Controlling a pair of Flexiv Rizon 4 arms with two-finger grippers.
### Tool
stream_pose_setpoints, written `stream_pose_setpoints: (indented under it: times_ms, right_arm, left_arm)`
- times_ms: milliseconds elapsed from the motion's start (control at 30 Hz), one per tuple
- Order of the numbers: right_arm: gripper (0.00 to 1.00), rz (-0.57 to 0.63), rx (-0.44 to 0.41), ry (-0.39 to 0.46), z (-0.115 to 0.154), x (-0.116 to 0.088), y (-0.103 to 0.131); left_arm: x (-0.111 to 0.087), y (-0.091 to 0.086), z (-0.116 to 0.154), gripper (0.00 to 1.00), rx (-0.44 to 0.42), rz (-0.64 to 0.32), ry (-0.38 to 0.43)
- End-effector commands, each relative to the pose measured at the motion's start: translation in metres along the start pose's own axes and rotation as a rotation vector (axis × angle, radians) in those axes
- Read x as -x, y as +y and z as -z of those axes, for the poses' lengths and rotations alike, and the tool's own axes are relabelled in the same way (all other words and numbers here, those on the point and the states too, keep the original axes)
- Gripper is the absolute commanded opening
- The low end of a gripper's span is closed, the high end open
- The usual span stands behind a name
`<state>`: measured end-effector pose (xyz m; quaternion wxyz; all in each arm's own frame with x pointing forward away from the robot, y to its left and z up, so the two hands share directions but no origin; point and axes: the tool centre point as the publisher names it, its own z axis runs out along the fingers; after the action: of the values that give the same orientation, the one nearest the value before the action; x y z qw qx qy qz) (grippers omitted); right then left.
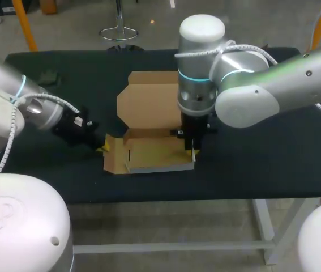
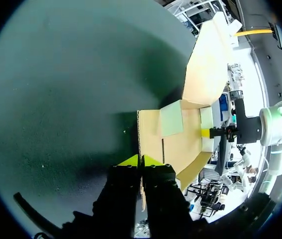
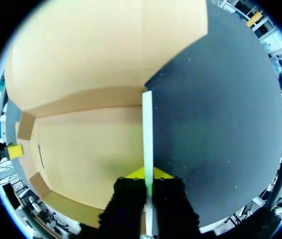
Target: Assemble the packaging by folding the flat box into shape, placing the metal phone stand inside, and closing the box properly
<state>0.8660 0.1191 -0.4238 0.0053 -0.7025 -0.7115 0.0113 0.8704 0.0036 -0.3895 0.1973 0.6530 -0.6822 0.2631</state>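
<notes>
Brown half-folded cardboard box (image 1: 149, 152) on black table (image 1: 273, 153), opposite side walls clenched by left gripper (image 2: 141, 161) and right gripper (image 3: 147, 174).

Table (image 1: 296, 164) has a black matte top, with a few pale specks on it in the wrist views. A pale metal leg (image 1: 264, 224) and crossbar (image 1: 166, 247) show under the front edge. A small dark lump (image 1: 49, 77) sits near the far left corner. It is greenish, maybe a crumpled rag, but too dim to tell. It lies on bare top.
</notes>
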Motion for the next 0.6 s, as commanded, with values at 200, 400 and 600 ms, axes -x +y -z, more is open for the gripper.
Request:
stream_pose_setpoints:
  times_ms: [200,400,600]
  right_arm:
    - [0.00,0.000,-0.006,-0.006,-0.001,0.000,0.001]
    - [0.00,0.000,-0.006,-0.006,-0.001,0.000,0.001]
    - [0.00,0.000,-0.006,-0.006,-0.001,0.000,0.001]
  left_arm:
    - [-0.024,-0.004,0.002,0.00,-0.012,0.014,-0.225]
    - [-0.035,-0.010,-0.002,0.00,0.015,0.016,-0.305]
    - [-0.045,-0.013,-0.005,0.00,0.017,0.005,-0.372]
